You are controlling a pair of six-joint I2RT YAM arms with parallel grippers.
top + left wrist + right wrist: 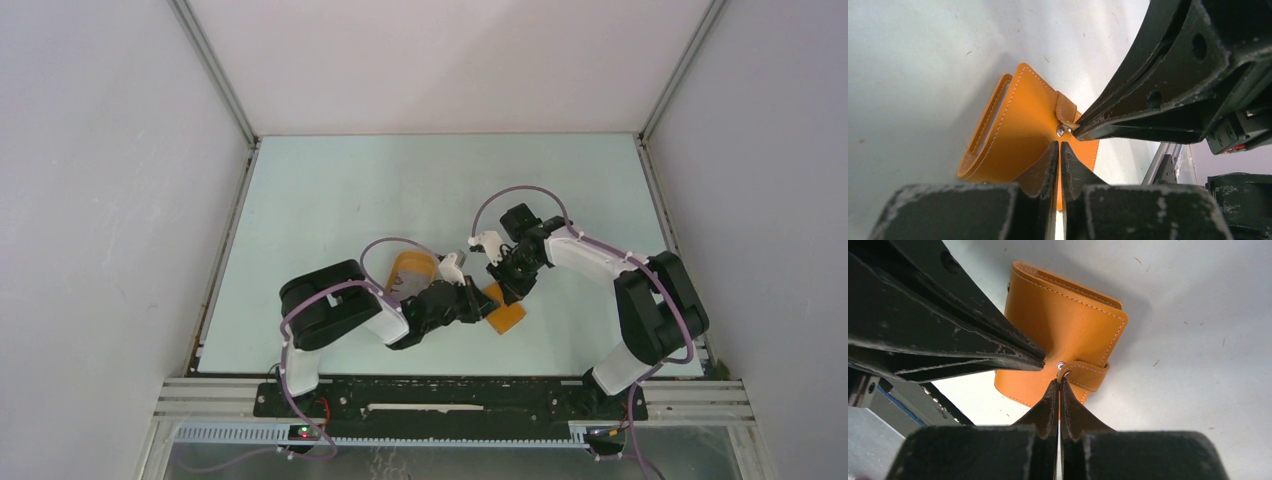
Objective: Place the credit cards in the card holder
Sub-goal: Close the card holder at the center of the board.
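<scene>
Pale green surface (350, 200), closed card holder (1058, 310) angled diagonally, tab (1088, 375) toward the right claw (1058, 382). Left claw (1058, 145) and right claw both pinched closed at the snap (1061, 365).

The table (330, 200) is viewed from high above and behind, looking down. The wallet (1018, 125) is seen very close from opposite sides by both wrist cameras, and shared by all views.

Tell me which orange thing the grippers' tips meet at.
The card holder, the folded wallet with the snap tab: the left gripper and right gripper both point at its snap. The orange tray lies apart, partly hidden by the left arm.
</scene>
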